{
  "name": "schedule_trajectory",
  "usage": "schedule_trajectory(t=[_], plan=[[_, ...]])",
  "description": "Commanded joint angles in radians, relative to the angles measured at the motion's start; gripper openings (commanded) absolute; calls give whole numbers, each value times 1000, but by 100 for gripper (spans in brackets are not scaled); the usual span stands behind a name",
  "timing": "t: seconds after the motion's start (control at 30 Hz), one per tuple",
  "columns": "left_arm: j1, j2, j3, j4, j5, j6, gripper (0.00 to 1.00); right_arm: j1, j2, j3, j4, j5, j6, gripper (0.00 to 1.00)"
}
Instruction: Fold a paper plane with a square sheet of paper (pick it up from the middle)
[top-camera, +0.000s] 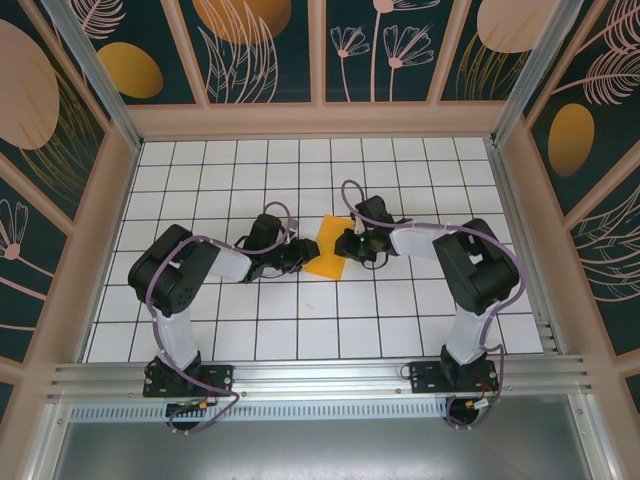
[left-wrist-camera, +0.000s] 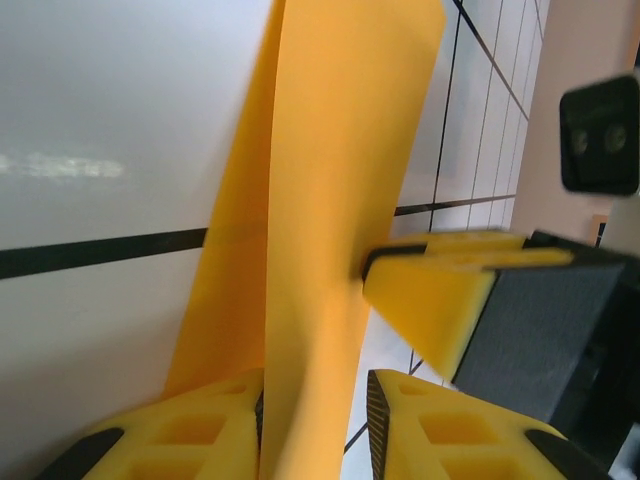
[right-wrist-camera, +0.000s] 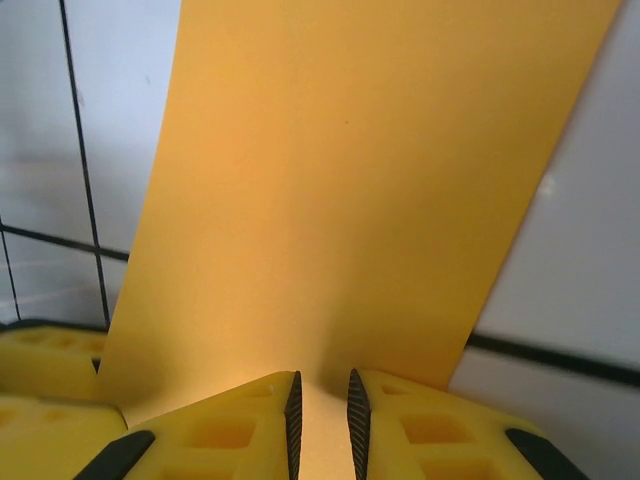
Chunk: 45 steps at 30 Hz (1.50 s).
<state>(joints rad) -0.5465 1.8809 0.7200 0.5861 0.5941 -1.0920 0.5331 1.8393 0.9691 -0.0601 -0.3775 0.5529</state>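
White grid-tiled table (top-camera: 300, 330), dark leaf-patterned panels (top-camera: 260, 50) all round. Left gripper (top-camera: 303, 255) and right gripper (top-camera: 350, 245) both part open, at the square sheet of paper (top-camera: 328, 252) from opposite sides.

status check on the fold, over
left gripper and right gripper both part open at the orange paper. paper folded over, between them. nothing in the way.
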Motion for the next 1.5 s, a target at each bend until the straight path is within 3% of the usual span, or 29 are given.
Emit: schedule_trajectory(t=[0.0,0.27,0.53,1.1,1.47], plan=[[-6,-49,-1,-73,-31,51,32,-10,51,46,-21,-4,-77,24],[-7,-119,-27,-109,-61,66,32,-22,78,83,-50,-16,-122,25],[-8,-161,-24,-50,-10,38,31,-22,92,82,-64,-15,-117,24],[-21,-91,12,-221,-141,77,19,-15,-28,58,-25,-155,-101,15],[-23,-75,36,-227,-149,89,16,54,19,0,-55,-117,-60,12]])
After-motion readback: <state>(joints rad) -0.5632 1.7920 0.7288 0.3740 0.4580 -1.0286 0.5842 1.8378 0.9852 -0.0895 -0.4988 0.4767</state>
